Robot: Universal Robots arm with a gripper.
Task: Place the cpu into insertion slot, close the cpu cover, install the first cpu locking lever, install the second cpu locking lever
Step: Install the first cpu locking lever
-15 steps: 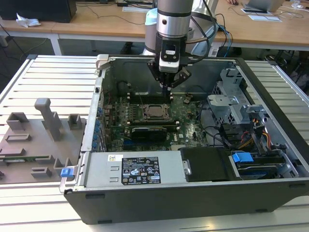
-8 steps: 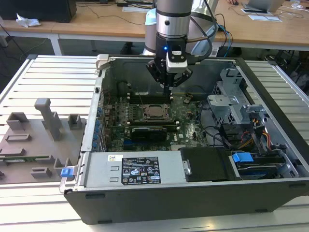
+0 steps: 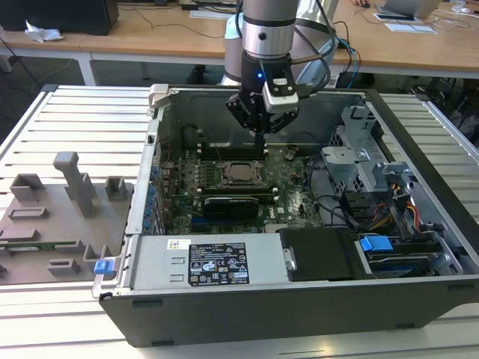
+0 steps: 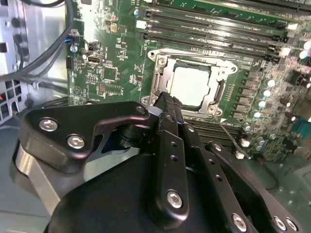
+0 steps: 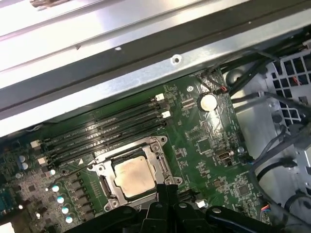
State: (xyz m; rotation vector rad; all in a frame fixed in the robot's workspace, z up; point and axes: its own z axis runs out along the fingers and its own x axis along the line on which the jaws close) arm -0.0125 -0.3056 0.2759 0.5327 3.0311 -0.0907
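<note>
Second wrist view gives you the clearest read. The cpu (image 4: 190, 86) lies flat in the slot (image 4: 219, 93), and the cover (image 4: 221, 72) looks folded down around it, with its window framing the silver top. By my judgement, the first two steps are done.

The levers are less certain. A thin lever (image 4: 228, 133) runs off at an angle from the slot's rear corner on the capacitor side. It seems to stand free rather than sit tucked under a hook. You cannot tell from these views whether the other one is latched, so count both lever steps as open.

Your gripper hangs just over the slot's near edge with its fingers brought together and nothing between them. In the exterior view it hovers above the board (image 3: 296, 191), a little beyond the slot and clear of it.

Mind what crowds the slot:
- **Memory slots:** the memory slots (image 4: 214, 24) run close along two opposite sides of the slot.
- **Case wall:** in the first wrist view, the case wall (image 5: 146, 73) rises past the memory slots.
- **Capacitors:** a row of capacitors (image 4: 265, 92) stands just beside another edge of the slot.
- **Card:** in the exterior view, a long black card (image 3: 236, 200) lies near the slot on the side away from the gripper.
- **Cables and drive cage:** the cables (image 3: 352, 206) and the drive cage (image 3: 352, 149) sit well apart from the slot, toward the exterior view's right.

Straight above the slot the case is open, so your freest room is up and down. Sideways, you have only a narrow margin around the cover's rim before you meet something that stands proud of the board.
</note>
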